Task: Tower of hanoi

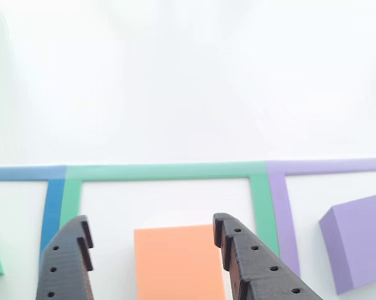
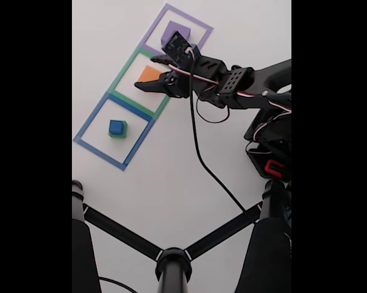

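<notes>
Flanking one orange block (image 1: 178,262): open hand (image 1: 153,234)

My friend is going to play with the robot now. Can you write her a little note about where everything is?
Gripper: open, holding nothing, fingers either side of the orange block.
Orange block: alone in the green tape square.
Purple block: in the purple tape square.
Blue cube: on the green block, in the blue tape square.
Done: the blocks sit in three squares.
Left: probably grip the orange block; the final tower is not built.
</notes>
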Motion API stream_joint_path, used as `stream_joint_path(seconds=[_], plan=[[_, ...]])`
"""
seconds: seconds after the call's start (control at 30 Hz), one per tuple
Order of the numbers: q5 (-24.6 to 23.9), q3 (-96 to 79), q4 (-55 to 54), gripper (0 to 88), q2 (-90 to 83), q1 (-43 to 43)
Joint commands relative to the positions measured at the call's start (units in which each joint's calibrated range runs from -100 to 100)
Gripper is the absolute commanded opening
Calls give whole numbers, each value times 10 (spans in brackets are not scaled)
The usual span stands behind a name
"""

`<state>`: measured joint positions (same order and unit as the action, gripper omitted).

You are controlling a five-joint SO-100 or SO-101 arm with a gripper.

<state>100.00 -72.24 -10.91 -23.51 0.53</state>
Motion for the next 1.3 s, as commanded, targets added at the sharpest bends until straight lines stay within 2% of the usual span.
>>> stream_joint_path(seconds=[0.0, 0.2, 0.27, 0.5, 0.7, 0.83, 1.03, 1.17, 1.27], plan=[[0, 126, 307, 111, -118, 17], [0, 346, 633, 1, -129, 37], [0, 402, 705, 1, -126, 42], [0, 555, 900, 0, -118, 76], [0, 656, 1023, 0, -118, 119], [0, 682, 1057, 0, -120, 142], [0, 666, 1045, 23, -125, 164], [0, 602, 976, 146, -136, 163], [0, 507, 874, 223, -160, 157]])
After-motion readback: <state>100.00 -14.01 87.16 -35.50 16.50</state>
